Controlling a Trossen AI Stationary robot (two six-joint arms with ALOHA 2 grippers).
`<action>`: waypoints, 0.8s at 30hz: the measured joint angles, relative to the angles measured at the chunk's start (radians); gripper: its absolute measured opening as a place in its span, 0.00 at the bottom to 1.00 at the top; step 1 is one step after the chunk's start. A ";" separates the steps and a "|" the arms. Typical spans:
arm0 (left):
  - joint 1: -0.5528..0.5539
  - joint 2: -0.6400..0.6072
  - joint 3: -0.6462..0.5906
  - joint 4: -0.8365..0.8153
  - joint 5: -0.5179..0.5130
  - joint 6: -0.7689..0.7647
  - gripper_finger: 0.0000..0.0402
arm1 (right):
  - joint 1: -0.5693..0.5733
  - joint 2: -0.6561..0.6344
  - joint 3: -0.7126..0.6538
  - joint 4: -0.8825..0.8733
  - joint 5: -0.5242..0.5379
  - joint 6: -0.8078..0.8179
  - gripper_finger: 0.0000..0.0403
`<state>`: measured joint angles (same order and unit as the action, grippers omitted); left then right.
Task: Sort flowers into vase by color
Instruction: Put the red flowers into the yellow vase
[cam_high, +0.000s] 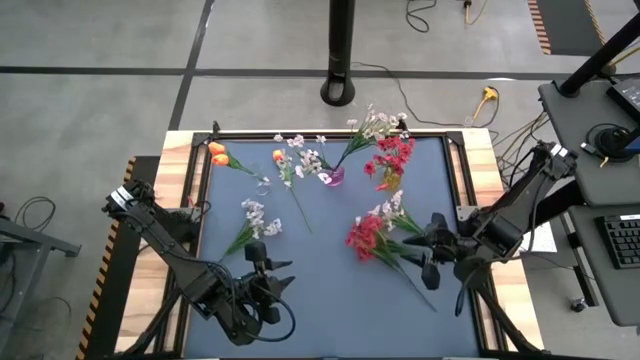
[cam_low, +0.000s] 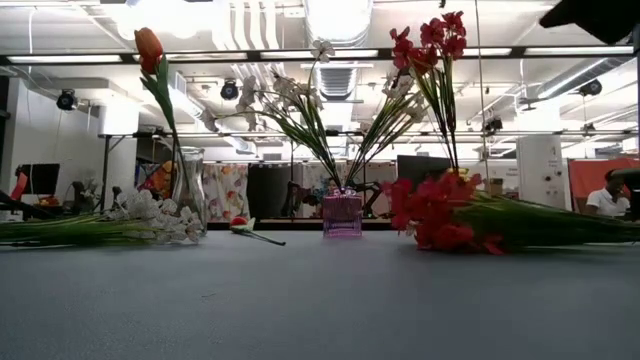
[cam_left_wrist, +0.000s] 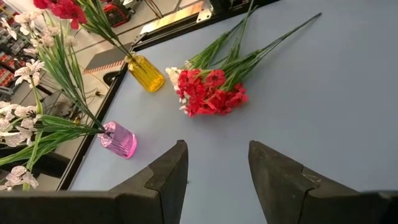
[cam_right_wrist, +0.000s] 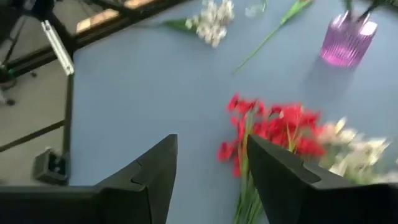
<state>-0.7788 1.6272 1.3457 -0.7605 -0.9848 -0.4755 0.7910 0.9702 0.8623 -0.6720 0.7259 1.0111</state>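
Observation:
A bunch of red flowers (cam_high: 365, 237) with a pale spray (cam_high: 395, 212) lies on the blue mat at the right; it also shows in the right wrist view (cam_right_wrist: 273, 127). My right gripper (cam_right_wrist: 211, 171) hangs open above the bunch's stems, holding nothing. My left gripper (cam_left_wrist: 217, 168) hovers open over the mat's near left (cam_high: 272, 270). At the back, a pink vase (cam_high: 332, 177) holds white sprays, a yellow vase (cam_left_wrist: 146, 73) holds red flowers (cam_high: 393, 155), and a clear vase (cam_low: 190, 190) holds an orange tulip (cam_low: 148, 45).
A white spray (cam_high: 252, 218) lies on the mat at the left. An orange tulip (cam_high: 279, 156) lies near the pink vase. The mat's near middle is bare. Wooden borders (cam_high: 180, 150) frame the mat, with a black pole (cam_high: 340, 50) behind the table.

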 joint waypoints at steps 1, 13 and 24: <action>0.000 0.000 0.000 0.000 0.000 0.000 0.38 | 0.000 0.009 0.000 -0.011 -0.032 0.035 0.46; 0.002 0.002 0.000 0.000 0.000 0.000 0.38 | -0.009 0.303 -0.001 -0.108 -0.292 0.328 0.47; 0.013 0.002 0.000 0.000 0.000 0.004 0.38 | -0.112 0.497 0.000 -0.084 -0.452 0.265 0.61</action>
<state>-0.7654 1.6291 1.3457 -0.7601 -0.9848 -0.4713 0.6790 1.4677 0.8627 -0.7564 0.2737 1.2765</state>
